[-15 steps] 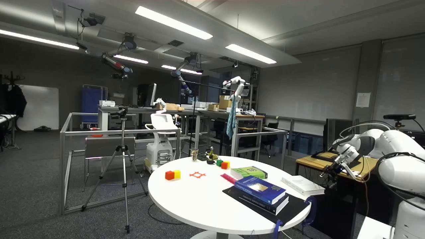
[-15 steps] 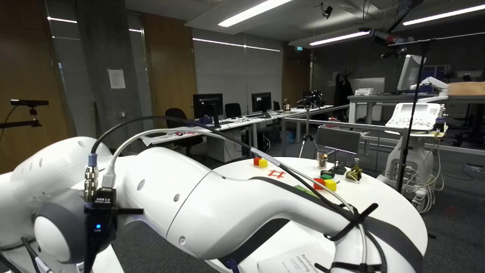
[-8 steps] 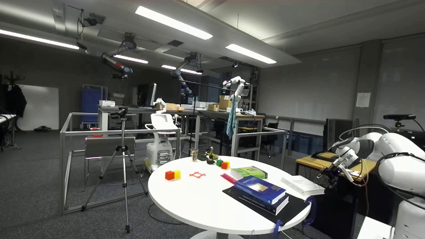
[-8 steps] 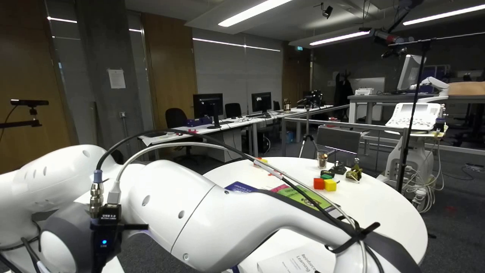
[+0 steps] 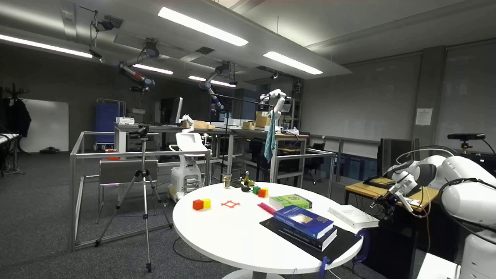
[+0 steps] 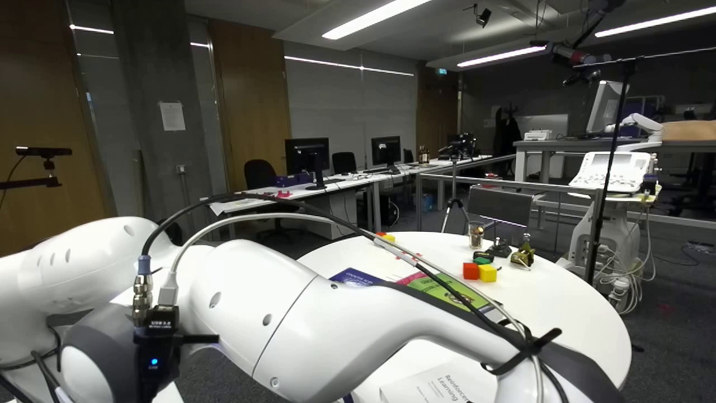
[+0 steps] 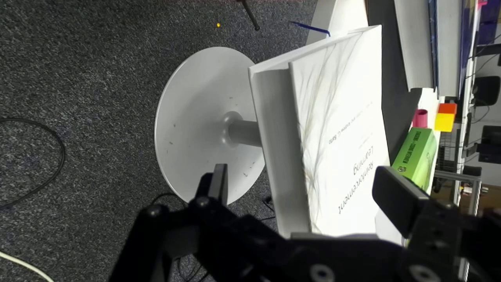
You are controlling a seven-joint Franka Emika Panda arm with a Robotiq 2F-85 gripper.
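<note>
My gripper (image 7: pixel 307 188) is open and empty, its two fingers wide apart. It also shows in an exterior view (image 5: pixel 379 209), beside the round table's edge. A thick white book (image 7: pixel 340 129), titled Reinforcement Learning, is nearest and appears between the fingers in the wrist view. I see no contact with it. The book lies on the white round table (image 5: pixel 228 236), with one end reaching past the rim; it shows in both exterior views (image 5: pixel 353 216) (image 6: pixel 428 386). A green book (image 5: pixel 290 201) and a blue book (image 5: pixel 304 220) on a dark book (image 5: pixel 308 237) lie farther in.
A black sheet (image 5: pixel 337 252) lies under the stacked books. A pink item (image 5: pixel 266 208) is beside the green book. Red (image 5: pixel 198 204) and yellow (image 5: pixel 207 203) cubes, a red frame (image 5: pixel 230 204) and a glass (image 5: pixel 226 180) stand farther away. Blue clamps (image 5: pixel 362 244) grip the rim.
The arm has sunk slightly, and the gripper has moved a little toward the table and down. More of the blue and green books shows past the arm. The tabletop things have not moved.
</note>
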